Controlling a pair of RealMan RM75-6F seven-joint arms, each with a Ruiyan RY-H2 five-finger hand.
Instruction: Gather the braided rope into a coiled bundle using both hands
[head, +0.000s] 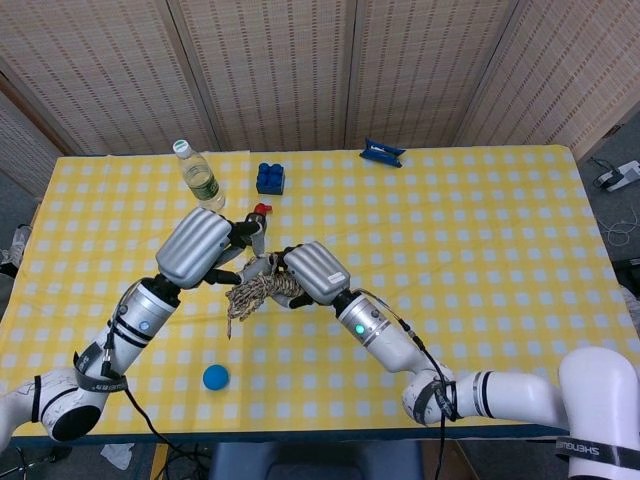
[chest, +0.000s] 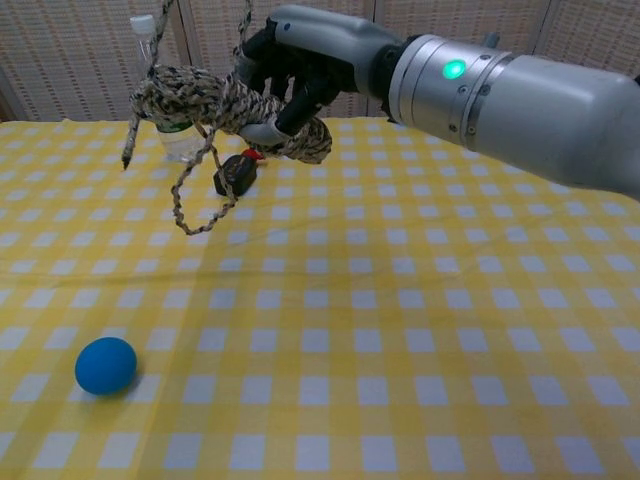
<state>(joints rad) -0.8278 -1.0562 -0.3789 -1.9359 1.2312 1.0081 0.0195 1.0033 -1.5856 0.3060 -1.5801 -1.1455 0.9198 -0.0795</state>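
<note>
1. The left hand (head: 200, 248) hovered above the yellow checked table (head: 480, 220), just beside the bundle. Its fingers were curled toward the upper strands of the braided rope (head: 255, 289), and a strand ran up to it in the chest view. I took it to be pinching that strand, though the contact itself was hidden.
2. The rope hung between the two hands, lifted off the cloth, most of it already wound into a thick coil. A loose loop and one frayed end (chest: 127, 158) dangled below.
3. I judged the rope light, soft and limp. It would sag and unwind wherever nothing held it. The braid looked rough enough not to slip. The best hold seemed to be around the middle of the coil, with the free tail pinched near its end.
4. The right hand (chest: 300, 62) was clenched around the coil's middle, fingers wrapped over the turns.
</note>
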